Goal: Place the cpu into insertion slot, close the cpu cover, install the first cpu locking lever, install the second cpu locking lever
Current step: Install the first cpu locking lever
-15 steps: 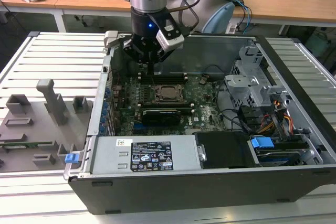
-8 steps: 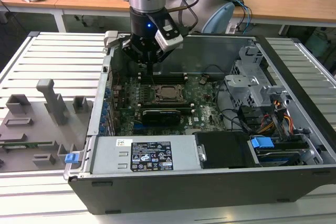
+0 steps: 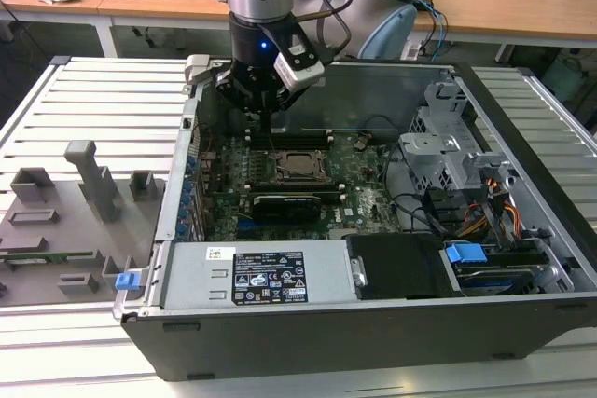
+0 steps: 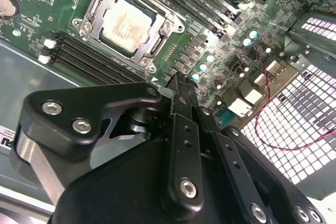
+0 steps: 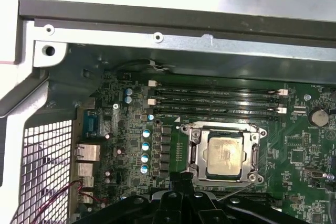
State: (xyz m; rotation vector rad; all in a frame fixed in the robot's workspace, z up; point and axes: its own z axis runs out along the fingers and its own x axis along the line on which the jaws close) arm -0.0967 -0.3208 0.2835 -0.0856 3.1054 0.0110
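The cpu (image 3: 300,164) (image 4: 127,23) (image 5: 224,153) lies flat in the insertion slot (image 5: 258,153) on the green board, its pale metal top showing. The silvery cpu cover (image 4: 152,45) (image 5: 195,153) lies down around it, framing the chip. A thin metal lever rod (image 5: 232,192) runs slantwise at the socket's edge nearest my fingers. My gripper (image 3: 266,116) (image 4: 178,85) (image 5: 181,178) hovers above the board just beside the socket, towards the case's back wall in the exterior view. Its black fingers are shut together with nothing between them.
Memory slots (image 5: 215,100) run along one side of the socket. A long black expansion card (image 3: 294,200) lies on the other side. The case also holds a power supply (image 3: 261,277) and a drive cage (image 3: 448,151). Grey fixtures (image 3: 84,184) stand on the exterior view's left.
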